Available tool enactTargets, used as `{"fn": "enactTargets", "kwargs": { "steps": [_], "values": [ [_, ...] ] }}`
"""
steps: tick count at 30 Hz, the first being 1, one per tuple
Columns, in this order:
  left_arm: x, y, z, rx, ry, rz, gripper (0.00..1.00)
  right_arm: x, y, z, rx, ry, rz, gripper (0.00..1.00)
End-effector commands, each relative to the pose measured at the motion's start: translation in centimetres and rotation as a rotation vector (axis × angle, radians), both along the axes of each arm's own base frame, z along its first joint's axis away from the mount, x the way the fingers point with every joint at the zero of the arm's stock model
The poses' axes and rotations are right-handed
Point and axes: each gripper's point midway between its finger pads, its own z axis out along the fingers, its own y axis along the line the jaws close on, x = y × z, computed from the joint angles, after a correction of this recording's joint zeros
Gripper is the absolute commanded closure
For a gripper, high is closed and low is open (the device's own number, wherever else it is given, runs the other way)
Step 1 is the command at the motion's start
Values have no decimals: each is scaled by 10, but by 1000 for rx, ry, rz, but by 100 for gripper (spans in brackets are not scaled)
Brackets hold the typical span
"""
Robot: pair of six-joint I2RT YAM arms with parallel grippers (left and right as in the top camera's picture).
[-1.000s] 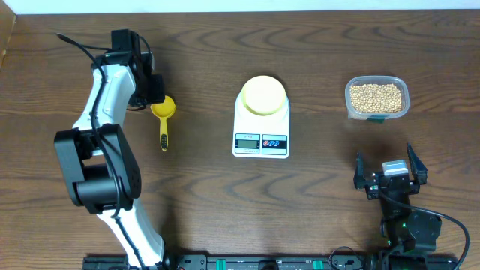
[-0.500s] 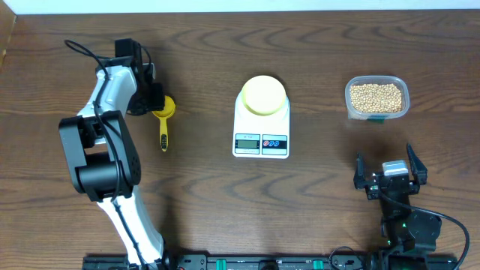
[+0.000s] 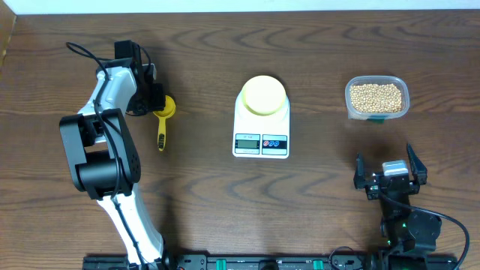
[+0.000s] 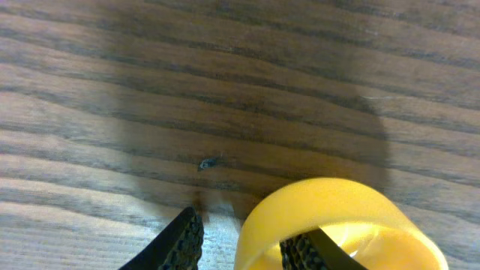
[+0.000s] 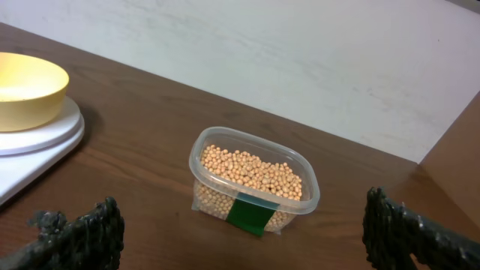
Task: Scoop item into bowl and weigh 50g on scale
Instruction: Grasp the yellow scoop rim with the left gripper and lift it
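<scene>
Straddling smooth round yellow scoop [image 4: 330,214] rim: ribbed black left jaws, parted.

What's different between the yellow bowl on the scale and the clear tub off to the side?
The bowl is round and opaque pale yellow; the tub is rectangular with rounded corners and see-through. The bowl is empty; the tub is full of beans. The bowl sits on the white scale; the tub stands directly on the table. Both are open-topped.
</scene>
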Motion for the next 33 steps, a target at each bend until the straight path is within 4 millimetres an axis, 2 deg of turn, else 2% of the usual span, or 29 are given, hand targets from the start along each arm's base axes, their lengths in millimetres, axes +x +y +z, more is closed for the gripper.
{"fn": "enactTargets", "kwargs": {
  "steps": [1, 8, 14, 17, 21, 25, 28, 33],
  "values": [
    [-9, -4, -13, -17, 33, -15, 68, 0, 2, 0, 14, 1, 6, 1],
    [-12, -4, -15, -18, 43, -16, 91, 0, 2, 0, 14, 1, 6, 1],
    [-10, -4, -12, -18, 36, -12, 92, 0, 2, 0, 14, 1, 6, 1],
    [-5, -4, 0, -18, 2, -10, 92, 0, 2, 0, 14, 1, 6, 1],
    [7, -6, 44, -22, -101, -10, 92, 0, 2, 0, 14, 1, 6, 1],
    [12, -6, 105, -23, -239, 56, 92, 0, 2, 0, 14, 1, 6, 1],
    [8, -8, 151, -49, -335, 151, 92, 0, 2, 0, 14, 1, 6, 1],
    [-6, -23, 207, -105, -442, 253, 92, 0, 2, 0, 14, 1, 6, 1]
  ]
}}
